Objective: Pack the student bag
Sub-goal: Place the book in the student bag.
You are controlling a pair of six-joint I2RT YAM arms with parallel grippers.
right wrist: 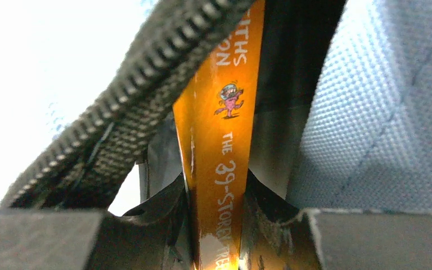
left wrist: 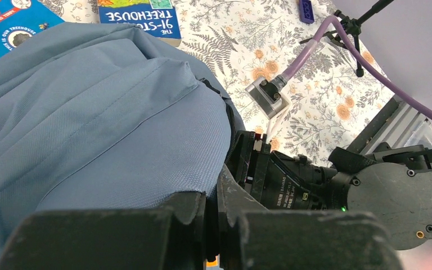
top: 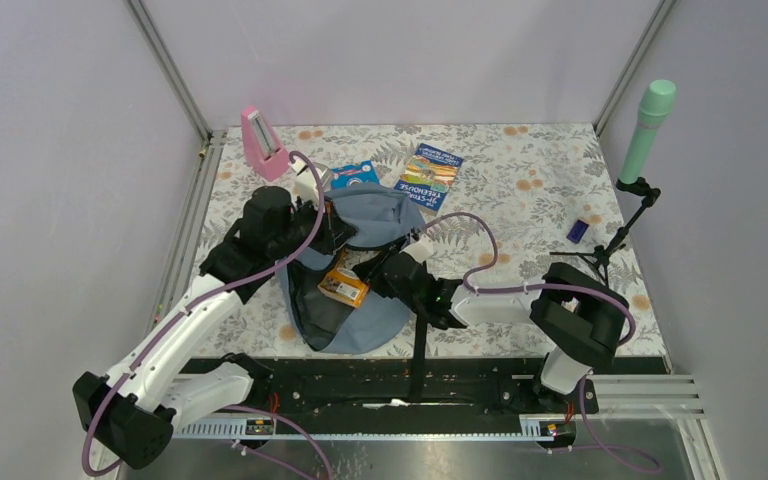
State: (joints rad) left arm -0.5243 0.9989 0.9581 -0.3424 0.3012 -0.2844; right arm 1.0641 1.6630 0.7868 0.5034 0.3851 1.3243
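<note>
a: where's the student bag (top: 365, 330) from where you sit?

b: left of the counter's middle, near the front edge, lying flat with its mouth gaping up, between my two arms. the right gripper (right wrist: 216, 219) is clamped on the spine of an orange book (right wrist: 225, 112), and the book is already partway inside the mouth.

a: which way does the book run?

b: its long axis points straight away from the gripper into the bag. on the right wrist view the black zipper edge (right wrist: 146, 95) crosses on the left and the grey-blue wall stands on the right, so the book sits in the gap between them. from above, that's leftward from the right wrist, towards the bag's middle.

a: and the left arm?

b: the left gripper (left wrist: 219, 225) is at the rim on the far side. its jaws are drawn close with a dark strip of the rim between them, so i read it as holding the mouth open.

a: so what's next?

b: i'd judge a push along the book's own axis with the right arm, deeper in. the risk is the corner catching on that zipper edge.
</note>
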